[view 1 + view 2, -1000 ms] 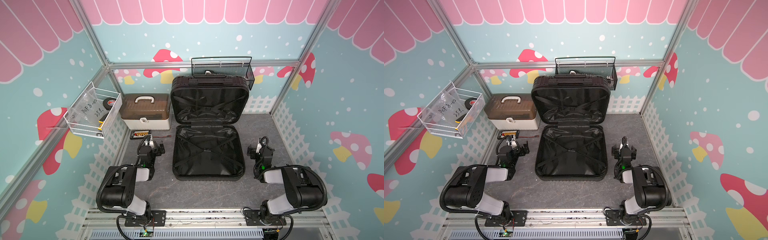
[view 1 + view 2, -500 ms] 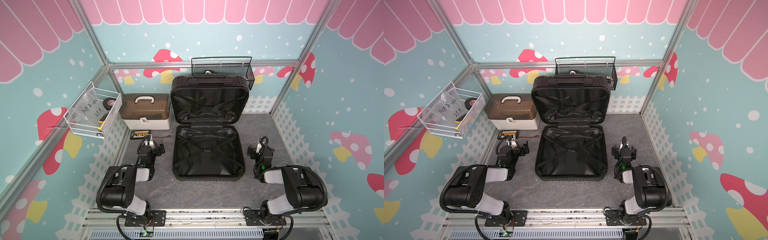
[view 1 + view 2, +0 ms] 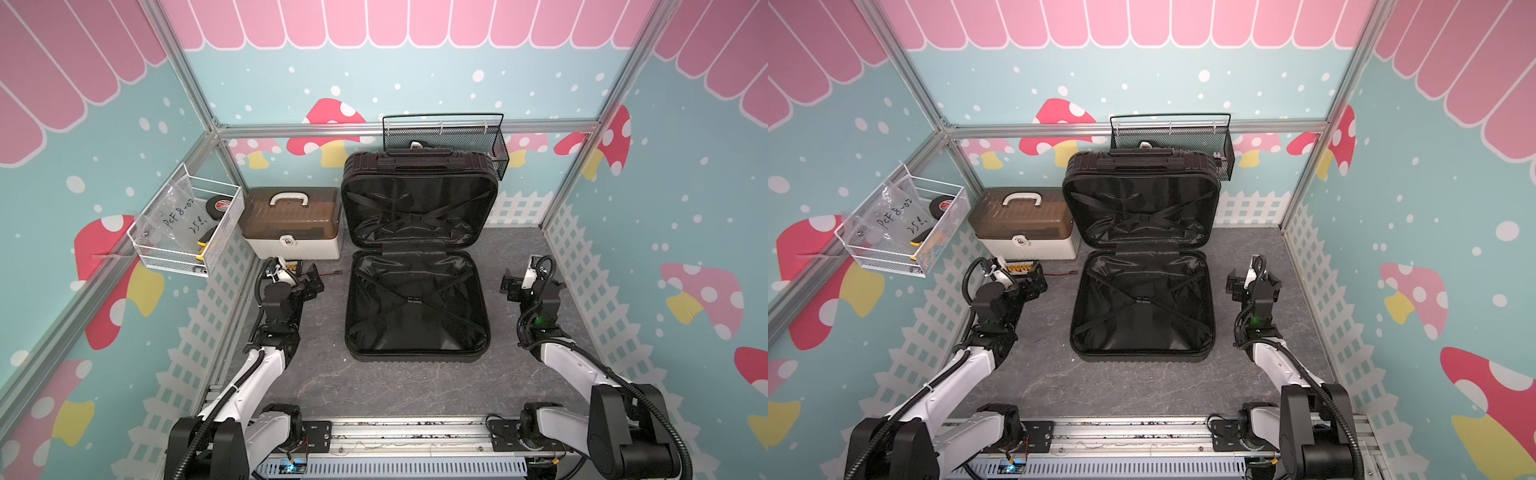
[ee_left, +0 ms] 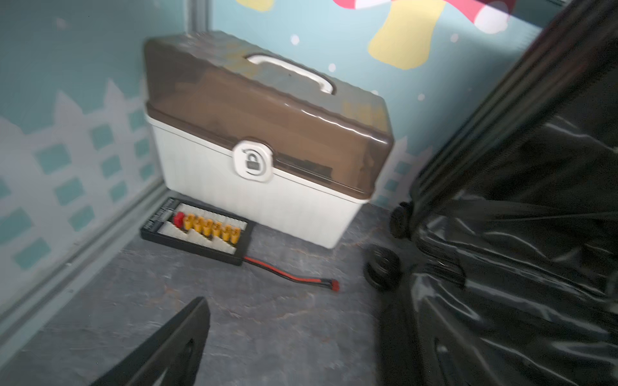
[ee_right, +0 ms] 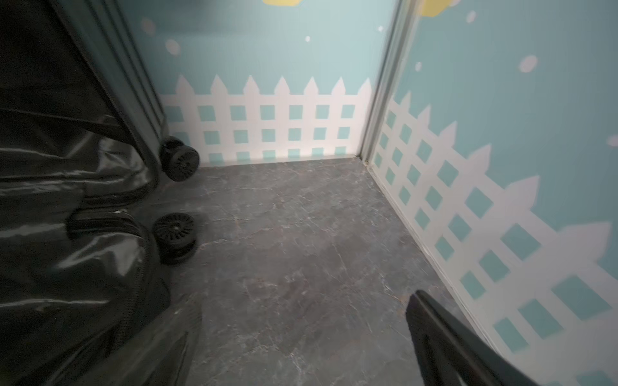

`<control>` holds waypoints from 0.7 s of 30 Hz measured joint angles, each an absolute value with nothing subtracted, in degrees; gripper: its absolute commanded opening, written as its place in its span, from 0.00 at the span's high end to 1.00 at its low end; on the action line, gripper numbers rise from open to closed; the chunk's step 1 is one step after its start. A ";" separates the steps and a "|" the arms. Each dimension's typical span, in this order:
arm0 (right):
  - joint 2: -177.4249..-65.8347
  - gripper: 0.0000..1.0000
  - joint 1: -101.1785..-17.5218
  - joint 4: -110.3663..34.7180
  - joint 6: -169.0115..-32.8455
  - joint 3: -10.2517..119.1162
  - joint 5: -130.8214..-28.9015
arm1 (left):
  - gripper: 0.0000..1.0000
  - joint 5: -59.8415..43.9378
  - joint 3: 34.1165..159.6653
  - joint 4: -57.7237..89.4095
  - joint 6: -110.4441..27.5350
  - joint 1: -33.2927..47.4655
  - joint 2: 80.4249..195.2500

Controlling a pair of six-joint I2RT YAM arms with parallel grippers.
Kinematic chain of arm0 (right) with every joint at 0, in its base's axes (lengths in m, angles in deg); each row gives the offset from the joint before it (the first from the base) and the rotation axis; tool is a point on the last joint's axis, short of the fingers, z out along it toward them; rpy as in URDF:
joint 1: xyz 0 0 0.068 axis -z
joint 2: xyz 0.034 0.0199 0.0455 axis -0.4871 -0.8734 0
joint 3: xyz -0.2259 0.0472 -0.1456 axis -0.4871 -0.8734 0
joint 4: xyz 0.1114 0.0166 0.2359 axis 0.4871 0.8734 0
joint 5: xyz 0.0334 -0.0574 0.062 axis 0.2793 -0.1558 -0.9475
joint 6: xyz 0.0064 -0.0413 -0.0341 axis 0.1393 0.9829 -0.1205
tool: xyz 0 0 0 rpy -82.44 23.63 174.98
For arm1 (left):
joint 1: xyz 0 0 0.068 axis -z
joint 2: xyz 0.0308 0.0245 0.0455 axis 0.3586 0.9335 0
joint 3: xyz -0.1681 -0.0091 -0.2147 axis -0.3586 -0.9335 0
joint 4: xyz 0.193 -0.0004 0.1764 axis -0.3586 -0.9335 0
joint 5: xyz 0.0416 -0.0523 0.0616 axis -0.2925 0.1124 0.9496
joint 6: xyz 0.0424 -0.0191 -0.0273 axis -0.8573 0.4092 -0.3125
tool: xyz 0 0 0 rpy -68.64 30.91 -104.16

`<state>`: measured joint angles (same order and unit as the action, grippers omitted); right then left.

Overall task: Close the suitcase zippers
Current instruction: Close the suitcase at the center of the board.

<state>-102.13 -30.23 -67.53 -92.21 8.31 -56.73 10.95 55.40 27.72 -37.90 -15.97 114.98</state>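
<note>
Black ribbed suitcase (image 3: 417, 266) open, glossy lining (image 3: 419, 336), crossed straps (image 3: 440, 313); left and right jaws spread.

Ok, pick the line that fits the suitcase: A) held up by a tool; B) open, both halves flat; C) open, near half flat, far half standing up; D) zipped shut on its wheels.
C: the suitcase has its near half flat on the table, the far half upright, lining showing.

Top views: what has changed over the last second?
Both arms have started moving: their elbows shifted toward the near aluminium rail, while the left gripper and right gripper stay open, empty, beside the large black hard-shell suitcase. It still lies open, untouched.
</note>
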 measured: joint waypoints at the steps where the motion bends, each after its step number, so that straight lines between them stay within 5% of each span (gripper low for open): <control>1: -102.37 0.07 -30.23 -66.37 -92.36 10.15 -58.10 | 0.07 10.01 56.78 24.87 -36.72 -14.07 115.16; 11: -112.55 0.41 -30.27 -59.86 -92.65 29.86 -73.14 | 0.26 -1.24 66.88 7.67 -29.81 -3.23 126.24; 21: -121.58 0.48 -30.38 -58.52 -92.58 41.18 -80.16 | 0.26 -0.48 68.65 -0.48 -28.92 -3.21 128.75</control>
<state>-121.58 -30.38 -58.52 -92.58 41.18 -80.16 -0.48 68.65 -0.48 -28.92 -3.21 128.75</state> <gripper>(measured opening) 0.523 0.739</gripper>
